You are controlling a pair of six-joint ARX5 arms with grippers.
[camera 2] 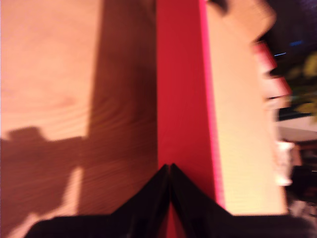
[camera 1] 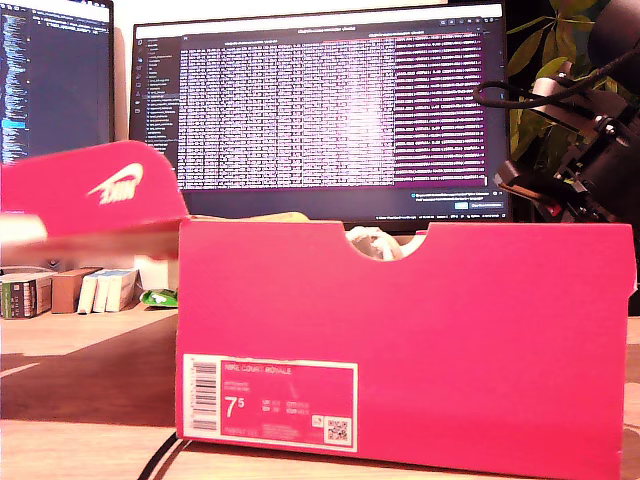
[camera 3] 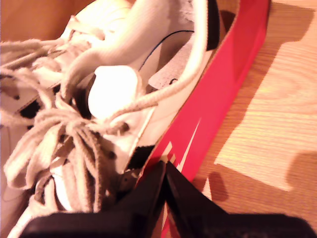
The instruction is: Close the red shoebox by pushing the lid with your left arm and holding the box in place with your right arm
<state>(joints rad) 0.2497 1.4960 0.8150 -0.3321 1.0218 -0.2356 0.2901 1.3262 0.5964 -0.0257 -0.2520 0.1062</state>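
Currently the red shoebox (camera 1: 405, 340) stands on the wooden desk (camera 1: 70, 350), filling the exterior view's centre and right, its lid (camera 1: 90, 190) raised at that view's left. Judged: stiff but light cardboard, liable to slide; press on rims, not panels. My first gripper (camera 2: 170, 168) is clenched, tips against the lid's red edge. My second gripper (camera 3: 164, 166) is likewise pinched together at the box's side wall (camera 3: 218, 89), beside the white sneaker (camera 3: 114, 84) and its loose laces (camera 3: 64, 129). Hidden: the hinge, the box's far wall. First wrist view is blurred.

One shoebox (camera 1: 400, 340), two monitors (camera 1: 320, 100).
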